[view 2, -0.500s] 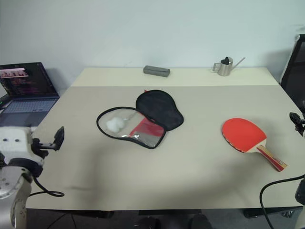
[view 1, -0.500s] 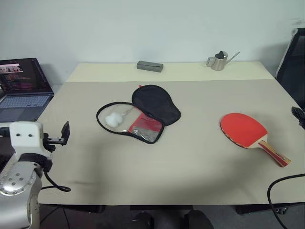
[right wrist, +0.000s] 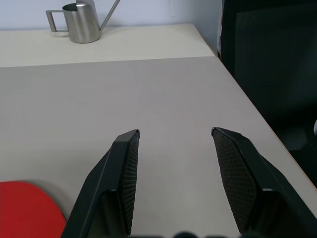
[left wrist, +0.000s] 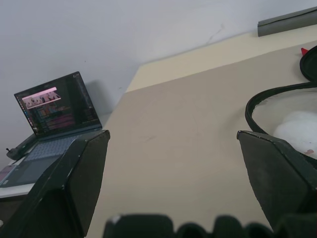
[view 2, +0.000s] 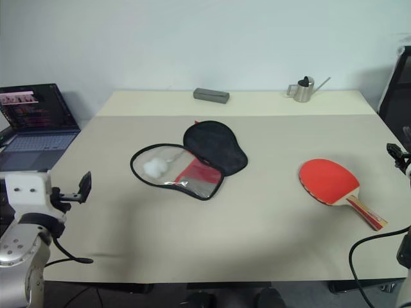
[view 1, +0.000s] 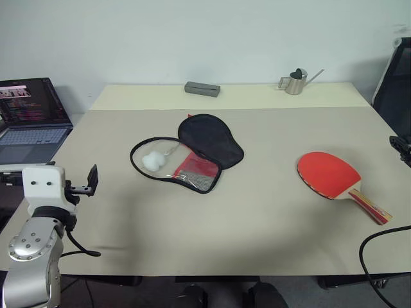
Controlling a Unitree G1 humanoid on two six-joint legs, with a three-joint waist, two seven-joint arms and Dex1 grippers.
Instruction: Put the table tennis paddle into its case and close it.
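Observation:
The table tennis paddle lies flat on the right of the table, red face up, its striped wooden handle pointing to the near right. The case lies open at the table's middle. Its black flap is folded back, and its see-through half with a red patch holds white table tennis balls. My left gripper hovers open over the table's near left edge, well short of the case, whose black rim curves past my wide-spread fingers. My right gripper is open at the table's right edge, beyond the paddle, a red corner of which appears beside it.
An open laptop stands off the table's left side. A grey box and a small metal watering can sit along the far edge. A black chair stands at the far right. A black cable loops at the near right corner.
My left arm has shifted slightly inward over the table's left edge. My right gripper has moved a little farther away along the right edge. Paddle and case lie as before.

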